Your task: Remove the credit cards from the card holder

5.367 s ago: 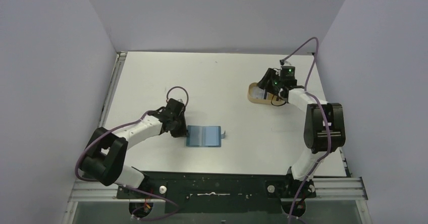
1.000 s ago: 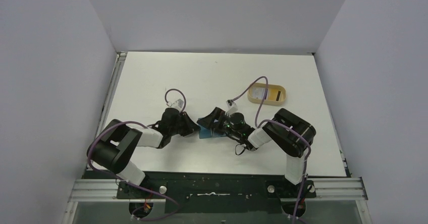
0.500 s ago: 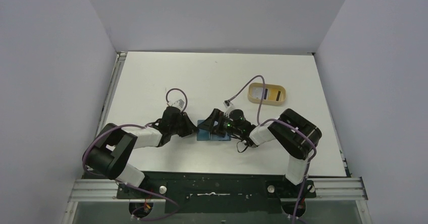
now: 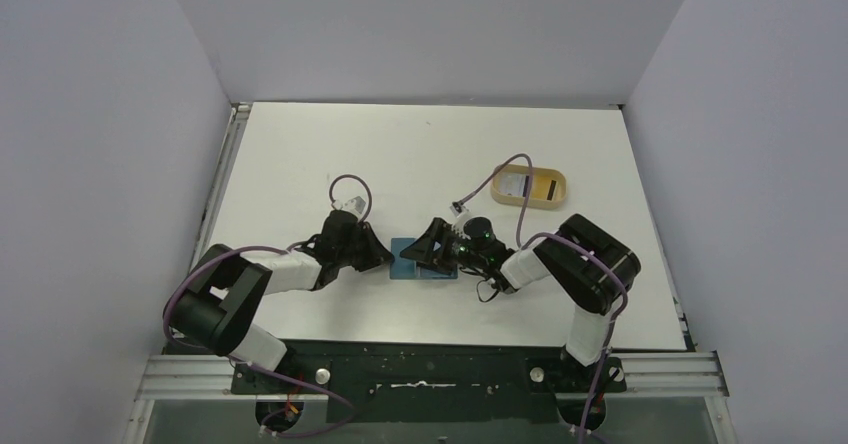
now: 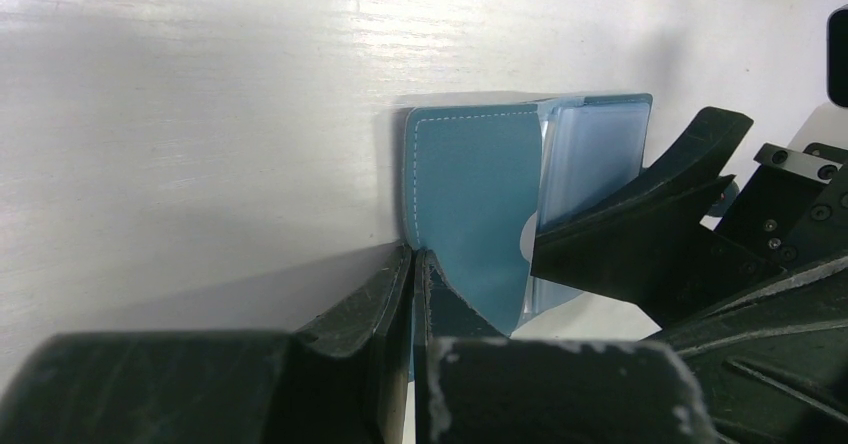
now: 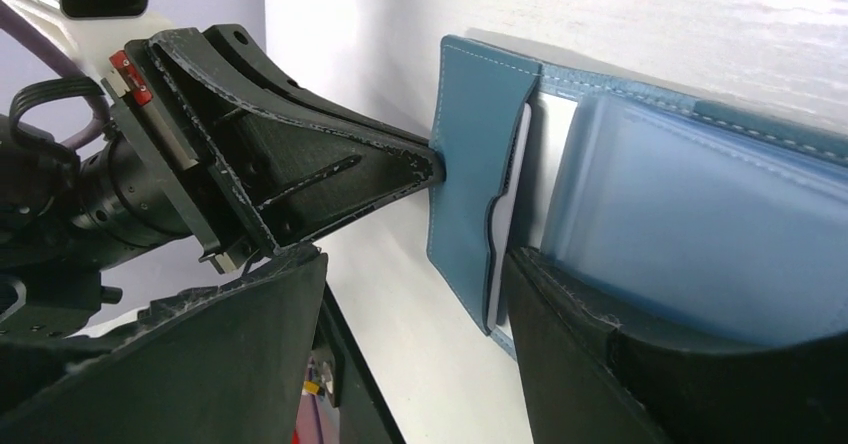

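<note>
Your left gripper (image 5: 413, 260) pinched shut on the teal-blue folding card holder (image 5: 468, 194), 9 o'clock edge. Right gripper (image 6: 415, 264) stood open over its 3 o'clock side. Tan rounded tray (image 4: 495, 188) sat well apart.

Teal card holder (image 5: 465, 194) lies open, a white credit card (image 6: 530, 184) tucked inside.

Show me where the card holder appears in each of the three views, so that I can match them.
Top external: card holder just below the centre of the picture, partly covered from the right.
Left wrist: card holder in the centre, lying open.
Right wrist: card holder from the centre to the right edge.
Shared landmark: the left gripper, shut on the card holder's edge in every view.
</note>
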Robot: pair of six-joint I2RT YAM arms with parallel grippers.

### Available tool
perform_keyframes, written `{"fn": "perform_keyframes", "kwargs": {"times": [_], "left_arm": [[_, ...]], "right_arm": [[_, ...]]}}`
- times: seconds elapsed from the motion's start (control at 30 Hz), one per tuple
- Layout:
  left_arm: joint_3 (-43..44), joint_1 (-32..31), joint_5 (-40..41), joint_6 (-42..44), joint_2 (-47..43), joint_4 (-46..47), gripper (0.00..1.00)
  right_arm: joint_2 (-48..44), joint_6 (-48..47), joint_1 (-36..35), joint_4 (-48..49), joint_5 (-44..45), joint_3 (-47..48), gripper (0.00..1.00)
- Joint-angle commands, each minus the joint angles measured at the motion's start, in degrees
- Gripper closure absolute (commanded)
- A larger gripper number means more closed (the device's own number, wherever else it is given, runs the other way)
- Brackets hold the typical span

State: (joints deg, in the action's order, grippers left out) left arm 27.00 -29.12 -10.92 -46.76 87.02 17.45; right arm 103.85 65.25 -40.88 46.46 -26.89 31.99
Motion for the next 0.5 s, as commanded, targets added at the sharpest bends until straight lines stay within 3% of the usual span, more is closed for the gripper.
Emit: {"fn": "perform_keyframes", "kwargs": {"times": [0.0,0.1,0.33,0.47], "left_arm": [[-1.25,0.30,3.27,3.26,2.27,-9.37,1.00],[-1.16,0.30,3.18,3.26,2.60,-9.41,1.00],[-1.09,0.30,2.94,3.33,3.53,-9.10,1.00],[-0.90,0.30,2.31,3.69,4.04,-9.10,1.00]], "right_arm": [[3.20,1.55,-0.11,5.26,-1.13,0.41,0.32],[3.88,2.06,-0.17,6.32,-1.11,0.65,0.34],[3.62,1.84,0.09,6.51,-0.12,-0.48,0.75],[4.92,2.42,0.26,8.86,-0.27,-1.01,0.82]]}}
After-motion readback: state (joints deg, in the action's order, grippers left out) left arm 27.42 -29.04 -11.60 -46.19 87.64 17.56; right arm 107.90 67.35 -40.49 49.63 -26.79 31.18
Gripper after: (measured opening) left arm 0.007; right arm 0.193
